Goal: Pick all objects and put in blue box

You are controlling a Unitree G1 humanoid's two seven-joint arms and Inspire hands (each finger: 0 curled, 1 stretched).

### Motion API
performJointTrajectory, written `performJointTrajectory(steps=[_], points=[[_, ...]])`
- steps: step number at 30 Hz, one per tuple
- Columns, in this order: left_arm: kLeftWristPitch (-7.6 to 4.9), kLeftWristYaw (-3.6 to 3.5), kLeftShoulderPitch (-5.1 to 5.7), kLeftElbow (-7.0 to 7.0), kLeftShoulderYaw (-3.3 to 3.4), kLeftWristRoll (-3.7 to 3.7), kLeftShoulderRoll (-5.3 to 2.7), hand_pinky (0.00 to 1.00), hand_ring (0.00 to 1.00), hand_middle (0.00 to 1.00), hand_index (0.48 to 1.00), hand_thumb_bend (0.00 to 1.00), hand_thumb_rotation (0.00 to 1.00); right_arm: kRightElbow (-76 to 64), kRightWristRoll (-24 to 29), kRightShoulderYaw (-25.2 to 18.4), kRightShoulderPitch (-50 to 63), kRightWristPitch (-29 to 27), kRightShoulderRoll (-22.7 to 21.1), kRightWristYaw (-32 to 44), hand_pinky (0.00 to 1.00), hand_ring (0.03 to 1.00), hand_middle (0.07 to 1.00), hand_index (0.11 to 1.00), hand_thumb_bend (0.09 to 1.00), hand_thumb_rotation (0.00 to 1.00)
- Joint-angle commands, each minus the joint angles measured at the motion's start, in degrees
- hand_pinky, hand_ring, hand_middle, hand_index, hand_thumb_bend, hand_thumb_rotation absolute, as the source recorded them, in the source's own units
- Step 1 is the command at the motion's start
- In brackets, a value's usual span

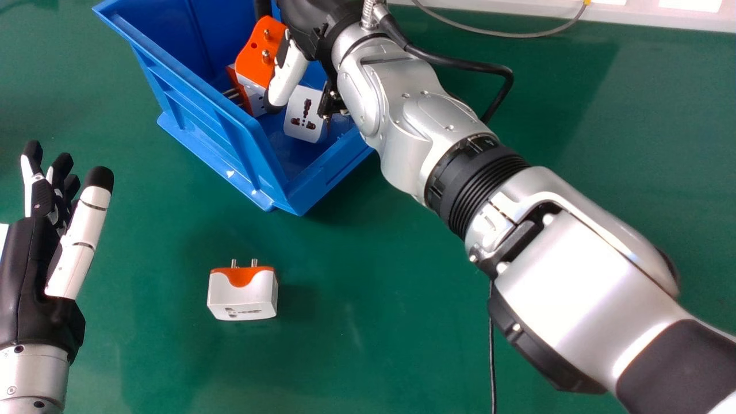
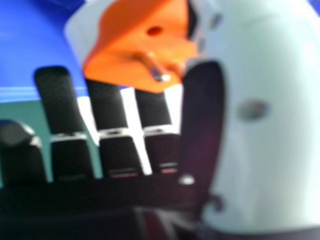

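Head view: pinching orange-faced adapter with right hand over blue box, left hand open. Could snag on boxed adapter if released tilted. Has 1 loose adapter to fetch from table.

The box stands on the desk, the near adapter before it. In the box, the right-hand adapter lies right of the left-hand adapter; the held adapter is in the right hand.
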Motion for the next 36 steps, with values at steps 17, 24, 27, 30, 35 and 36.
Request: performJointTrajectory(steps=[17,24,27,30,35,36], points=[[0.00,-0.16,-0.07,-0.80,0.22,0.01,0.97,1.00,1.00,1.00,1.000,0.58,0.73,-2.5,-0.4,2.1,-0.3,-1.1,-0.1,-6.7,0.94,0.991,0.994,0.990,0.720,0.44],[0.21,-0.03,-0.15,-0.76,0.18,0.16,1.02,1.00,1.00,1.00,1.000,0.55,0.72,-2.4,-1.1,3.4,-0.2,0.2,-0.1,-6.6,0.97,1.000,1.000,0.999,0.720,0.45],[0.37,0.08,-0.09,-0.93,0.15,0.28,1.02,1.00,1.00,1.00,1.000,0.56,0.72,-2.3,-1.4,4.2,-0.5,1.1,0.0,-5.9,0.98,1.000,1.000,1.000,0.724,0.45],[0.44,0.11,-0.06,-0.94,0.19,0.25,1.00,1.00,1.00,1.00,1.000,0.56,0.72,-2.4,-1.2,4.7,-0.6,1.4,0.0,-5.7,0.99,1.000,1.000,1.000,0.729,0.45],[0.61,0.18,0.08,-1.38,0.11,0.20,0.85,1.00,1.00,1.00,1.000,0.56,0.72,-2.5,-1.4,5.4,-0.4,1.5,-0.3,-5.4,1.00,1.000,1.000,1.000,0.746,0.46],[0.63,0.18,0.04,-1.34,0.13,0.20,0.86,1.00,1.00,1.00,1.000,0.56,0.72,-2.5,-1.4,5.6,-0.4,1.6,-0.3,-5.4,1.00,1.000,1.000,1.000,0.750,0.47]])
